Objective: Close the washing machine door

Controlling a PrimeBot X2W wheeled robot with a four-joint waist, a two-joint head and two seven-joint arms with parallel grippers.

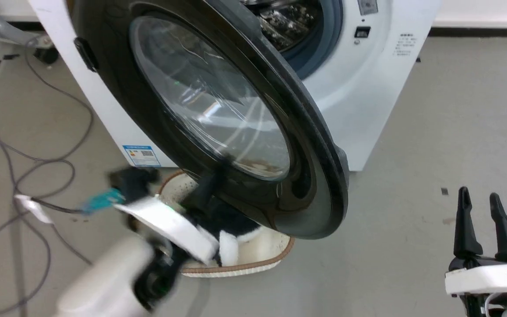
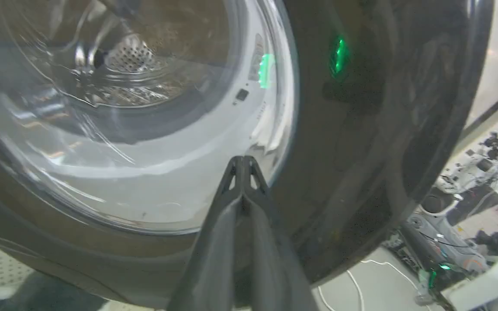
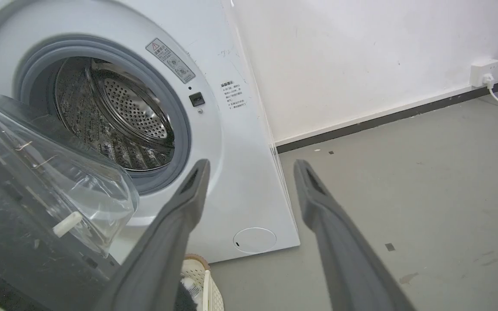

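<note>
The washing machine door [image 1: 218, 114] stands partly open, hinged at the left, its glossy black frame and clear domed window [image 1: 209, 101] facing me. Behind its right edge the steel drum [image 1: 288, 22] and white machine front [image 1: 363, 92] show. My left gripper [image 1: 220, 169] is shut with nothing in it, its tips in front of the lower part of the door's outer face; in the left wrist view the joined fingertips [image 2: 242, 166] appear in front of the rim of the glass. My right gripper [image 1: 482, 200] hangs open over the floor at the lower right, apart from the door. The right wrist view shows the door's inner glass bowl [image 3: 50, 181] and the drum [image 3: 115, 116].
A white woven basket [image 1: 244, 259] holding dark and white laundry sits on the floor under the door. Cables [image 1: 24, 167] trail over the grey floor at the left. A wall socket with a white cord [image 3: 484, 73] is at the far right wall.
</note>
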